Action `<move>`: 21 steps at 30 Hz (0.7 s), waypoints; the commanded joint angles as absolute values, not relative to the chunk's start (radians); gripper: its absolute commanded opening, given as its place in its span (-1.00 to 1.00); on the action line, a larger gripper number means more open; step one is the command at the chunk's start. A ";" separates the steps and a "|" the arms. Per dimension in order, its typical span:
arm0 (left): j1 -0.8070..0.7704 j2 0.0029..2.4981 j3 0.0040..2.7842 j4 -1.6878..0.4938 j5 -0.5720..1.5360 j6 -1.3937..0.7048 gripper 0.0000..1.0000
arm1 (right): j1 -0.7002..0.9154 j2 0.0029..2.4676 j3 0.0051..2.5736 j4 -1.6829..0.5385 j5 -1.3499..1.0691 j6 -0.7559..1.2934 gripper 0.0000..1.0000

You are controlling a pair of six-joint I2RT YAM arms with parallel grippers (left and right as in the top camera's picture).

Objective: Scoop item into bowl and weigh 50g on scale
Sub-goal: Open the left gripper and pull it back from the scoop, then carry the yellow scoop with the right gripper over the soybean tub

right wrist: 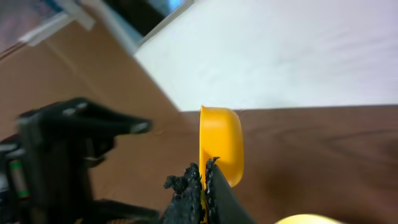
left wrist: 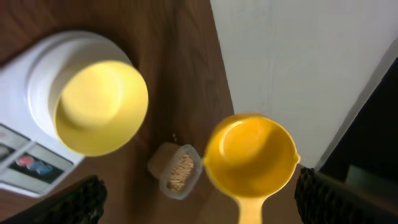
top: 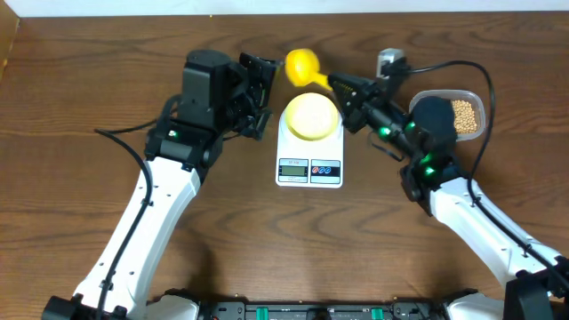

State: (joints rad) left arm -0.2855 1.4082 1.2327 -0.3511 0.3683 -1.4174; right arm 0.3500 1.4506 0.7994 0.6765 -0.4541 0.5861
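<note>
Nearest the overhead camera is the tall white left arm [top: 169, 191], reaching from the near edge up across the dark wooden worktop [top: 80, 80]. The left end effector [top: 265, 96] points right toward the middle, its fingers spread wide with nothing between them. It stands just beside the scale and touches nothing, so this arm looks unloaded but is still moving, just clear of the scoop.

Just right of it, in the air over the far side of the worktop, hangs a bright yellow scoop [top: 302, 64]. It is tipped on its side with its mouth facing the left arm, and the left wrist view looks straight into an empty cup.

Below the scoop in the overhead view, the white scale [top: 308, 169] lies flat at the centre, with its display and buttons toward the near edge. The digits are too small to read. The pale yellow-green bowl [top: 311, 116] sits centred on the platform, probably so that its whole weight registers. No beans show inside it.

Further right, the right end effector [top: 342, 86] is clamped tight on the scoop's handle, which leaves the cup free for dipping.

At the far right a clear tub [top: 480, 96] rests on the worktop, partly hidden by the right arm [top: 471, 204]. The tan beans [top: 464, 114] are nearly all in it, on the side of the arm that holds the scoop and within its easy reach. Judging by the empty scoop and bowl, scooping has not yet begun.
</note>
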 commanded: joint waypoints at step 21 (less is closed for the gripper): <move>-0.199 1.418 1.229 -0.312 0.170 -0.639 0.97 | 0.276 1.453 1.225 -0.085 -0.245 0.221 -0.98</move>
State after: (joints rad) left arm -0.2028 1.4082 1.2327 -0.3103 0.2550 -0.7826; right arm 0.2787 1.4525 1.1522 -0.0296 -0.3111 0.3241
